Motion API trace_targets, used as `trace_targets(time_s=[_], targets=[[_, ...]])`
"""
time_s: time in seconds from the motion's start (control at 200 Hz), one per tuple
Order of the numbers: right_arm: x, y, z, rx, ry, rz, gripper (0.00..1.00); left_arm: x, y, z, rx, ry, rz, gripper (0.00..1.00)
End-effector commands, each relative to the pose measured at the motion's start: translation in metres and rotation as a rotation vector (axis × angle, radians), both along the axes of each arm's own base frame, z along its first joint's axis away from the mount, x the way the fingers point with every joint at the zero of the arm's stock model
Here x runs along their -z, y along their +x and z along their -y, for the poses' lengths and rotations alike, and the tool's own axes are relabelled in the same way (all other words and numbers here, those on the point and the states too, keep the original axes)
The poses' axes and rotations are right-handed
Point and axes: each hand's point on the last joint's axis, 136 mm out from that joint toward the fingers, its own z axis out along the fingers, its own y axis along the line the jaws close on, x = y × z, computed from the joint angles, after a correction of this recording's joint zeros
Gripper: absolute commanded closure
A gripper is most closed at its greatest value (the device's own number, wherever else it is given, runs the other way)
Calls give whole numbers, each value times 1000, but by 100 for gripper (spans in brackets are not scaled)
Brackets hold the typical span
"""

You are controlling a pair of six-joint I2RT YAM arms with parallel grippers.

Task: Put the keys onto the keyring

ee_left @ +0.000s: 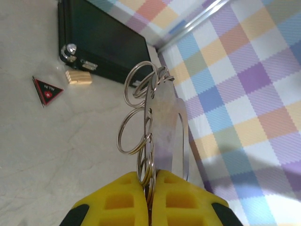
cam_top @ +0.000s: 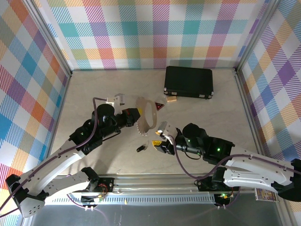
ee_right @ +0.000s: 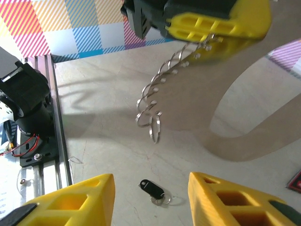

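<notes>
The keyring [ee_left: 164, 120], a silver oblong loop with linked split rings, hangs above the table with my left gripper [ee_left: 151, 178] shut on its rings. In the top view the left gripper [cam_top: 133, 116] holds the keyring [cam_top: 146, 116] near the table's middle. A key [ee_right: 151, 187] with a black head and a small ring lies flat on the table, seen as the key [cam_top: 141, 148] in the top view. My right gripper [ee_right: 151, 179] hovers over the table, open, its yellow fingers [ee_right: 89, 193] apart and nothing between them. The right gripper [cam_top: 159, 139] sits just right of the key, below the hanging keyring [ee_right: 157, 101].
A black rectangular case [cam_top: 188, 82] lies at the back right. A red-and-black triangular tag [cam_top: 159, 106] and a small tan block [cam_top: 171, 99] lie in front of it. Metal rails [cam_top: 155, 181] run along the near edge. Checked walls [cam_top: 150, 33] enclose the table.
</notes>
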Motion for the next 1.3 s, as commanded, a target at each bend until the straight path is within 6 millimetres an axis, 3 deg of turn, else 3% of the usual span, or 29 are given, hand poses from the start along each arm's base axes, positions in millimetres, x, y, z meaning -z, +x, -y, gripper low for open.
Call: trace_targets(time_s=[0.0, 0.615, 1.295], targets=[[-9, 2, -7, 10, 68, 0, 59, -15, 9, -1, -65, -86, 34, 100], [-7, 11, -21, 27, 126, 13, 70, -21, 5, 9, -17, -146, 54, 100], [-4, 21, -22, 74, 116, 45, 71, -25, 0, 17, 11, -168, 58, 100]])
